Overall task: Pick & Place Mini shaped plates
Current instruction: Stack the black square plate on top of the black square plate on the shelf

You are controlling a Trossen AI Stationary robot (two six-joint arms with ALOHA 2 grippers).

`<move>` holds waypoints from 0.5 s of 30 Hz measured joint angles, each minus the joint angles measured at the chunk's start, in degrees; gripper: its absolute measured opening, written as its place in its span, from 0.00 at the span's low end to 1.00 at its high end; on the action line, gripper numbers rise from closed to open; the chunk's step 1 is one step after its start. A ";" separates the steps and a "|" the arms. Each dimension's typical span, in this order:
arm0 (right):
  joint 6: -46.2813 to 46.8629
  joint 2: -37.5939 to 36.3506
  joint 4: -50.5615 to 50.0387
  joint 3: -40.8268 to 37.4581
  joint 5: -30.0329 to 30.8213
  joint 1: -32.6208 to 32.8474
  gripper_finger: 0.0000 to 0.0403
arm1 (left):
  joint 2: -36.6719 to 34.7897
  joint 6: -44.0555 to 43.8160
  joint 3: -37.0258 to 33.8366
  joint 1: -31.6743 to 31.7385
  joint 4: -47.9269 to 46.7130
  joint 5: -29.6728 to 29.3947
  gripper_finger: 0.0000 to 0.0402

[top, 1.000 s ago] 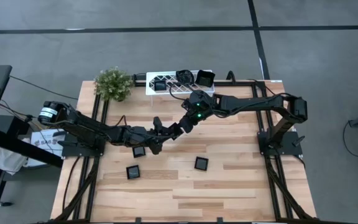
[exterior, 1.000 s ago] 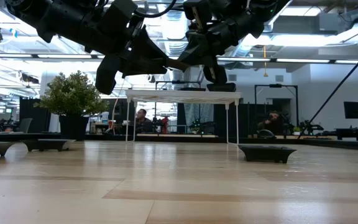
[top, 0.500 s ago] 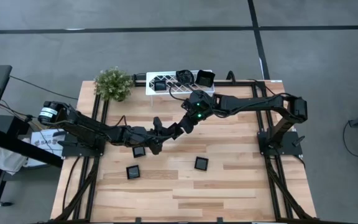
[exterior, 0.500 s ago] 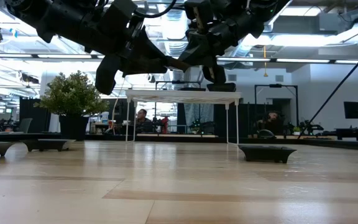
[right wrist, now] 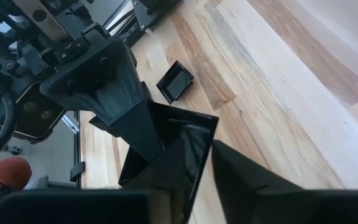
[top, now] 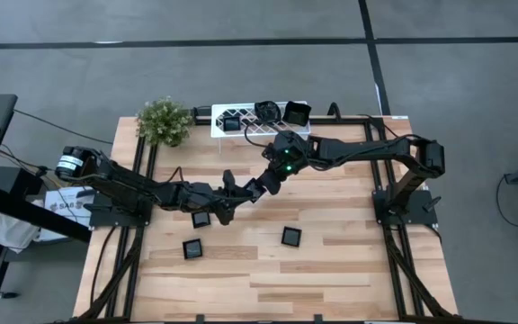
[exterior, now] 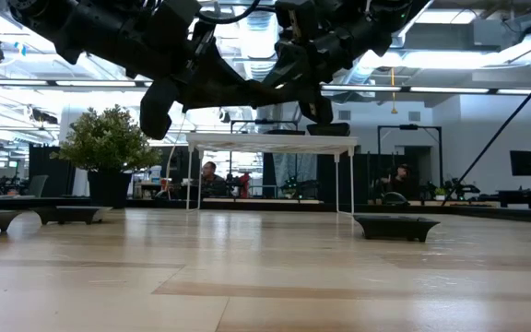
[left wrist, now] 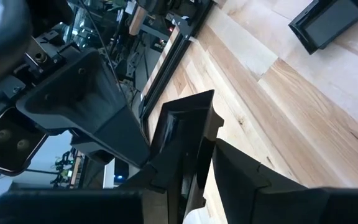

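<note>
- Left gripper (top: pixel 245 191) and right gripper (top: pixel 261 184) meet tip to tip above the middle of the table (top: pixel 349 243), well clear of its surface.
- Held plate (right wrist: pixel 182 155): a square black dish, edge-on between the fingers of both grippers; the left gripper is closed on it, the right is opening.
- Loose plates on the table: one (top: pixel 200 219) just beside the left arm, one (top: pixel 192 248) nearer the front edge, one (top: pixel 291 236) to the right of these.
- White rack (top: pixel 245 128) at the far edge carries three more plates (top: pixel 297 113).
- Potted plant (top: pixel 164 121) stands left of the rack.
</note>
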 joint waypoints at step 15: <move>-1.51 0.00 -0.02 0.00 -0.15 -2.05 0.42 | 0.00 0.02 0.00 -0.01 -0.02 0.00 0.22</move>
